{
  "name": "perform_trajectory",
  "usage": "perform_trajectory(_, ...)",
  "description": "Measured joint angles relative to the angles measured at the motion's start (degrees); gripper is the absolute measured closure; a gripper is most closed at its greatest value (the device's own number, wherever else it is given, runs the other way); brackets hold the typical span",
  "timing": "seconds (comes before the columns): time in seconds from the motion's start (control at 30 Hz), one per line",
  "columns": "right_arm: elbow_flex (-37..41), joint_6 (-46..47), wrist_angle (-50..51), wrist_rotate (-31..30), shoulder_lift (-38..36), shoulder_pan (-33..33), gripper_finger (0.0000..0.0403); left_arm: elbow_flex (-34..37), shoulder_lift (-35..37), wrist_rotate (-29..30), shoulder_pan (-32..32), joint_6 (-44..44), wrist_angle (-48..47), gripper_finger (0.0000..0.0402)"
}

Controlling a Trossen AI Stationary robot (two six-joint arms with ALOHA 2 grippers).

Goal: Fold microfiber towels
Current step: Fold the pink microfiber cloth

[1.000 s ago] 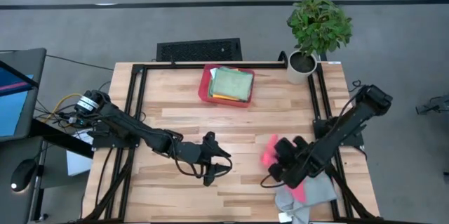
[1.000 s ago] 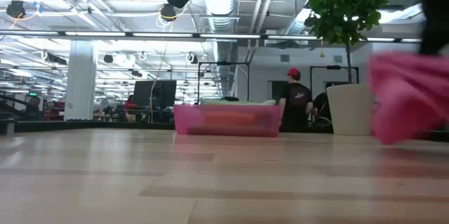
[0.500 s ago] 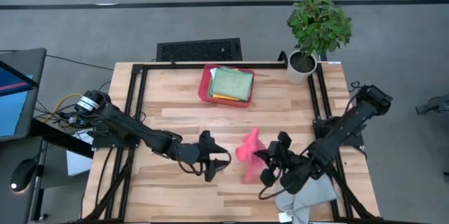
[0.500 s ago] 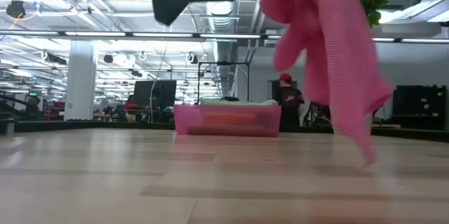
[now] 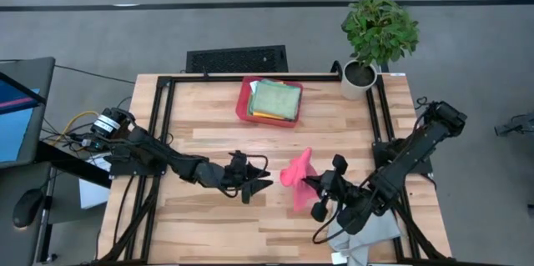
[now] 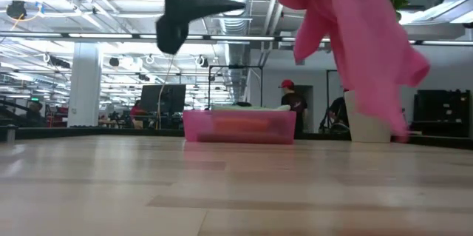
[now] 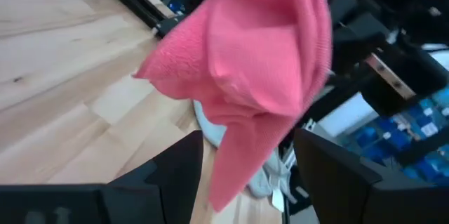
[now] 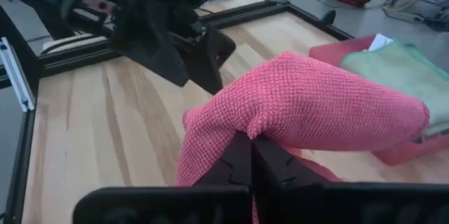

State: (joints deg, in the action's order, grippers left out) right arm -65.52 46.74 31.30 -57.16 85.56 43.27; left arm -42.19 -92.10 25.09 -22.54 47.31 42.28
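A pink towel (image 5: pixel 296 176) hangs bunched over the table's middle, with my right gripper (image 5: pixel 314 188) shut on it. It also shows in the low view (image 6: pixel 355 36) and in the left wrist view (image 7: pixel 252 55). My left gripper (image 5: pixel 257 181) stands open just to its left, pointing at it without touching; its fingers (image 7: pixel 175 175) frame the towel in the left wrist view. A grey towel (image 5: pixel 367 228) lies at the near right edge. A green towel (image 5: pixel 275 99) lies on top of others in the red tray (image 5: pixel 244 103). My right gripper pinches a bunched fold of the pink towel (image 8: pixel 261 127) between its two shut fingers. The fingers come from the table's right, slanting a little downward. The towel drapes over and hangs slack below the fingers, its lower end (image 6: pixel 403 129) clear of the table.
A potted plant (image 5: pixel 377 37) stands at the far right corner. The red tray (image 6: pixel 238 126) sits at the far middle. Black frame rails (image 5: pixel 163 133) run along the table's left, right and far sides. Bare wood (image 5: pixel 217 224) lies near the front edge.
My right gripper has risen and swung from the near right toward the table's middle. It has carried the pink towel up off the grey one, so the towel now hangs free. My left gripper has sunk, rolled, and edged toward the table's far side, staying open.
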Motion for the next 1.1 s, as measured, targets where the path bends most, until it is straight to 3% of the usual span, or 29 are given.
perform_trajectory(0.77, 0.0, -16.3, -10.6, 0.3, 0.0, -5.5, 0.0385, 0.0, 0.2, -3.5, 2.2, 4.5, 5.7, 0.0185)
perform_trajectory(1.1, 0.2, -16.8, -11.0, 2.1, 0.0, -5.9, 0.0381, 0.0, 0.2, -2.7, 3.1, 4.5, 5.8, 0.0185)
